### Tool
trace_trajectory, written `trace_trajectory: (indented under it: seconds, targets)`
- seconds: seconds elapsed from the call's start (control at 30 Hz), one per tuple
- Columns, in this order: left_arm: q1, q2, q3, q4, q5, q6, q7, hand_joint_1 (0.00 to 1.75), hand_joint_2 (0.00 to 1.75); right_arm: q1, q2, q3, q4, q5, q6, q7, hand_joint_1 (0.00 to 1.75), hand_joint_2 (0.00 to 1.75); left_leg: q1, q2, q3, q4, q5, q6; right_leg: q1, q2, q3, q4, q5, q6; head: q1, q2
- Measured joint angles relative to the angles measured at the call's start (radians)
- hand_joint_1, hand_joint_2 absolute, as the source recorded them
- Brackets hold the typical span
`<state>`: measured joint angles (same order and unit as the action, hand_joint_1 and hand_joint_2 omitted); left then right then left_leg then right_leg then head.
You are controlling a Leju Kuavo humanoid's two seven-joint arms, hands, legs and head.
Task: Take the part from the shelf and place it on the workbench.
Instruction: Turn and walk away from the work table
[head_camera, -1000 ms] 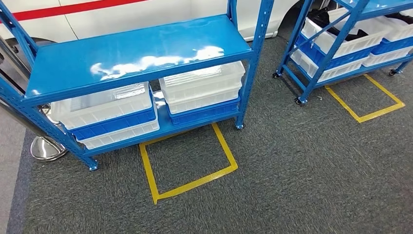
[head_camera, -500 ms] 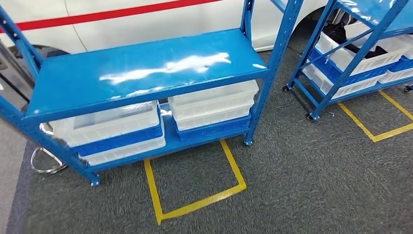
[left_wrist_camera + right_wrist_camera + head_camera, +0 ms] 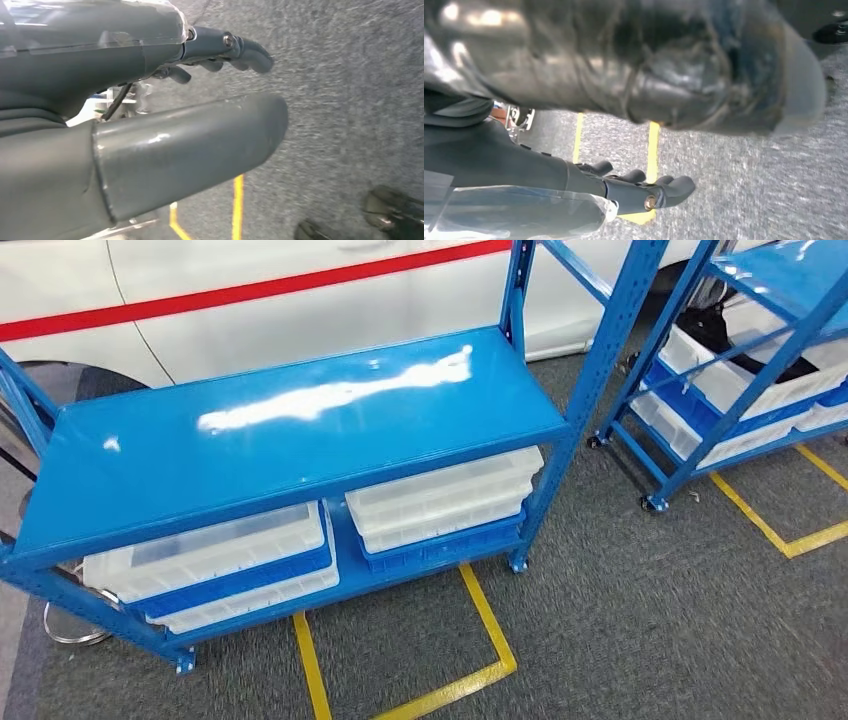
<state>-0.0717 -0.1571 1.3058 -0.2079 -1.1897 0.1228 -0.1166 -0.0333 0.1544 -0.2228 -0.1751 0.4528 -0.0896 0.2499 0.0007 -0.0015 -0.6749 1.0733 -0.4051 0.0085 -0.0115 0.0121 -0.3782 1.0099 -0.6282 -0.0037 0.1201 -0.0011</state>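
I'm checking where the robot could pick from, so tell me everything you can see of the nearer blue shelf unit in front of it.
The nearer blue shelf unit looks like painted metal, glossy enough to mirror the lights. Its wide upper board is bare. Perforated blue uprights rise at its corners, and small feet rest on the grey carpet. The lower board carries two side-by-side stacks of white and blue bins. It stands before a white vehicle with a red stripe, its front edge beside yellow floor tape.
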Motion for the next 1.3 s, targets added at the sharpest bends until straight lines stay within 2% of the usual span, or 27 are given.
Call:
trace_trajectory:
  seconds: [0.07, 0.1, 0.13, 0.17, 0.2, 0.23, 0.27, 0.3, 0.33, 0.37, 0.43, 0.47, 0.5, 0.6, 0.63, 0.77, 0.8, 0.83, 0.9, 0.93, 1.0, 1.1, 1.13, 1.2, 1.23, 1.27, 1.3]
  targets:
    - [-0.008, 0.000, 0.000, 0.000, -0.002, 0.001, 0.000, 0.00, 0.00, -0.008, 0.001, -0.001, -0.002, 0.000, 0.000, 0.000, 0.00, 0.00, -0.003, -0.002, 0.023, -0.008, -0.013, 0.016, -0.003, 0.000, -0.004, 0.031, 0.016, 0.015, 0.000, 0.000]
    - [-0.013, 0.000, -0.001, 0.000, -0.003, 0.002, -0.002, 0.00, 0.00, -0.012, 0.001, -0.002, -0.003, 0.000, 0.000, 0.000, 0.00, 0.00, -0.002, -0.003, 0.035, -0.017, -0.018, 0.023, -0.004, -0.001, -0.027, 0.076, 0.037, 0.018, 0.000, 0.000]
    - [-0.016, 0.000, -0.001, 0.000, -0.004, 0.003, -0.003, 0.00, 0.00, -0.015, 0.002, -0.004, -0.003, 0.000, 0.001, -0.001, 0.00, 0.00, 0.000, -0.003, 0.049, -0.029, -0.023, 0.030, -0.005, -0.002, -0.065, 0.136, 0.051, 0.021, 0.000, 0.000]
    - [-0.018, 0.000, -0.001, 0.000, -0.004, 0.005, -0.005, 0.00, 0.00, -0.017, 0.002, -0.007, -0.003, 0.000, 0.001, -0.001, 0.00, 0.00, 0.001, -0.003, 0.064, -0.039, -0.029, 0.035, -0.005, -0.003, -0.109, 0.197, 0.046, 0.022, 0.000, 0.000]
    - [-0.020, 0.000, -0.001, 0.000, -0.004, 0.006, -0.007, 0.00, 0.00, -0.017, 0.002, -0.009, -0.003, 0.000, 0.001, -0.001, 0.00, 0.00, 0.001, -0.003, 0.079, -0.047, -0.038, 0.040, -0.004, -0.005, -0.151, 0.247, 0.021, 0.022, 0.000, 0.000]
    - [-0.020, 0.001, -0.002, 0.000, -0.005, 0.007, -0.008, 0.00, 0.00, -0.017, 0.002, -0.010, -0.003, 0.000, 0.000, -0.001, 0.00, 0.00, 0.001, -0.004, 0.095, -0.051, -0.048, 0.042, -0.004, -0.005, -0.189, 0.280, -0.019, 0.023, 0.000, 0.000]
    - [-0.020, 0.001, -0.002, 0.000, -0.006, 0.008, -0.008, 0.00, 0.00, -0.017, 0.002, -0.012, -0.003, 0.001, 0.000, 0.000, 0.00, 0.00, 0.001, -0.006, 0.111, -0.053, -0.059, 0.043, -0.004, -0.006, -0.218, 0.292, -0.055, 0.025, 0.000, 0.000]
    - [-0.020, 0.001, -0.002, 0.000, -0.007, 0.008, -0.009, 0.00, 0.00, -0.016, 0.002, -0.013, -0.003, 0.001, 0.000, 0.000, 0.00, 0.00, 0.001, -0.008, 0.128, -0.054, -0.071, 0.043, -0.004, -0.006, -0.238, 0.284, -0.073, 0.025, 0.000, 0.000]
    - [-0.019, 0.000, -0.002, 0.000, -0.008, 0.008, -0.008, 0.00, 0.00, -0.015, 0.002, -0.013, -0.003, 0.001, 0.000, 0.000, 0.00, 0.00, 0.001, -0.011, 0.145, -0.054, -0.084, 0.042, -0.003, -0.006, -0.249, 0.255, -0.063, 0.024, 0.000, 0.000]
    - [-0.018, 0.000, -0.002, 0.000, -0.009, 0.008, -0.008, 0.00, 0.00, -0.013, 0.001, -0.014, -0.003, 0.001, 0.000, 0.000, 0.00, 0.00, 0.001, -0.012, 0.162, -0.054, -0.097, 0.040, -0.001, -0.006, -0.252, 0.206, -0.021, 0.020, 0.000, 0.000]
    - [-0.014, -0.003, -0.002, 0.000, -0.011, 0.008, -0.006, 0.00, 0.00, -0.005, 0.000, -0.015, -0.002, 0.001, -0.001, 0.000, 0.00, 0.00, -0.001, -0.015, 0.187, -0.052, -0.121, 0.032, 0.007, -0.005, -0.256, 0.102, 0.107, 0.007, 0.000, 0.000]
    - [-0.014, -0.004, -0.002, 0.000, -0.012, 0.008, -0.005, 0.00, 0.00, -0.004, 0.000, -0.015, -0.002, 0.002, -0.001, 0.000, 0.00, 0.00, -0.002, -0.017, 0.192, -0.050, -0.132, 0.026, 0.011, -0.005, -0.256, 0.071, 0.154, 0.002, 0.000, 0.000]
    - [-0.014, -0.005, -0.002, 0.000, -0.012, 0.008, -0.004, 0.00, 0.00, -0.003, 0.000, -0.015, -0.002, 0.002, -0.001, 0.000, 0.00, 0.00, -0.003, -0.018, 0.196, -0.048, -0.139, 0.021, 0.014, -0.004, -0.256, 0.057, 0.178, -0.003, 0.000, 0.000]
    - [-0.018, -0.004, -0.003, 0.000, -0.013, 0.009, -0.004, 0.00, 0.00, -0.005, 0.002, -0.015, -0.002, 0.004, 0.000, 0.000, 0.00, 0.00, -0.003, -0.016, 0.200, -0.033, -0.149, 0.006, 0.009, -0.003, -0.239, 0.045, 0.179, -0.015, 0.001, 0.000]
    - [-0.019, -0.003, -0.003, 0.000, -0.013, 0.009, -0.004, 0.00, 0.00, -0.005, 0.003, -0.015, -0.002, 0.004, 0.000, 0.000, 0.00, 0.00, -0.002, -0.014, 0.189, -0.009, -0.160, 0.001, 0.006, -0.004, -0.232, 0.039, 0.179, -0.019, 0.001, 0.000]
    - [-0.021, -0.003, -0.003, 0.000, -0.013, 0.009, -0.003, 0.00, 0.00, -0.010, 0.004, -0.015, -0.002, 0.005, 0.003, 0.000, 0.00, 0.00, 0.009, -0.008, 0.074, 0.187, -0.250, -0.021, 0.003, -0.007, -0.219, 0.030, 0.171, -0.028, 0.000, 0.000]
    - [-0.021, -0.003, -0.003, 0.000, -0.013, 0.008, -0.003, 0.00, 0.00, -0.011, 0.004, -0.015, -0.002, 0.006, 0.004, 0.000, 0.00, 0.00, 0.011, -0.007, 0.058, 0.202, -0.249, -0.025, 0.003, -0.007, -0.217, 0.031, 0.169, -0.028, 0.000, 0.000]
    - [-0.020, -0.003, -0.003, 0.000, -0.013, 0.007, -0.003, 0.00, 0.00, -0.011, 0.004, -0.015, -0.002, 0.008, 0.005, 0.000, 0.00, 0.00, 0.012, -0.006, 0.059, 0.181, -0.228, -0.026, 0.002, -0.007, -0.214, 0.032, 0.167, -0.027, 0.000, 0.000]
    - [-0.020, -0.002, -0.003, 0.000, -0.013, 0.006, -0.002, 0.00, 0.00, -0.012, 0.004, -0.015, -0.002, 0.012, 0.006, 0.000, 0.00, 0.00, 0.013, -0.006, 0.100, 0.059, -0.149, -0.024, 0.001, -0.007, -0.209, 0.033, 0.164, -0.024, 0.001, 0.000]
    - [-0.021, -0.001, -0.003, 0.000, -0.013, 0.006, -0.002, 0.00, 0.00, -0.012, 0.004, -0.015, -0.002, 0.013, 0.006, 0.000, 0.00, 0.00, 0.010, -0.005, 0.117, 0.004, -0.126, -0.020, 0.001, -0.007, -0.208, 0.034, 0.164, -0.021, 0.001, 0.000]
    - [-0.022, -0.001, -0.003, 0.000, -0.013, 0.004, -0.002, 0.00, 0.00, -0.014, 0.004, -0.015, -0.002, 0.015, 0.006, 0.000, 0.00, 0.00, 0.004, -0.006, 0.128, -0.046, -0.104, -0.008, 0.002, -0.007, -0.209, 0.035, 0.166, -0.010, 0.001, 0.000]
    - [-0.021, -0.001, -0.003, 0.000, -0.012, 0.006, -0.004, 0.00, 0.00, -0.015, 0.005, -0.015, -0.002, 0.015, 0.006, 0.000, 0.00, 0.00, 0.005, -0.004, 0.126, -0.054, -0.076, 0.014, 0.005, -0.006, -0.210, 0.035, 0.163, 0.011, 0.001, 0.000]
    - [-0.022, -0.002, -0.003, 0.000, -0.011, 0.007, -0.004, 0.00, 0.00, -0.015, 0.005, -0.015, -0.002, 0.015, 0.006, 0.000, 0.00, 0.00, 0.008, -0.003, 0.126, -0.061, -0.070, 0.023, 0.004, -0.007, -0.216, 0.050, 0.146, 0.016, 0.001, 0.000]
    - [-0.023, -0.002, -0.003, 0.000, -0.012, 0.010, -0.003, 0.00, 0.00, -0.015, 0.005, -0.015, -0.002, 0.016, 0.006, 0.000, 0.00, 0.00, 0.009, 0.000, 0.121, -0.069, -0.058, 0.037, 0.001, -0.007, -0.250, 0.137, 0.077, 0.022, 0.001, 0.000]
    - [-0.022, -0.002, -0.003, 0.000, -0.012, 0.011, -0.003, 0.00, 0.00, -0.015, 0.005, -0.015, -0.002, 0.017, 0.006, 0.000, 0.00, 0.00, 0.008, 0.001, 0.115, -0.069, -0.054, 0.041, 0.000, -0.008, -0.274, 0.200, 0.038, 0.024, 0.001, 0.000]
    - [-0.021, -0.002, -0.003, 0.000, -0.012, 0.012, -0.002, 0.00, 0.00, -0.014, 0.005, -0.015, -0.002, 0.017, 0.006, 0.000, 0.00, 0.00, 0.007, 0.002, 0.110, -0.068, -0.051, 0.042, -0.001, -0.008, -0.294, 0.256, 0.012, 0.027, 0.001, 0.000]
    - [-0.021, -0.001, -0.003, 0.000, -0.012, 0.013, -0.001, 0.00, 0.00, -0.014, 0.005, -0.016, -0.002, 0.017, 0.005, 0.000, 0.00, 0.00, 0.005, 0.003, 0.105, -0.067, -0.049, 0.042, -0.002, -0.008, -0.300, 0.286, 0.004, 0.028, 0.001, 0.000]
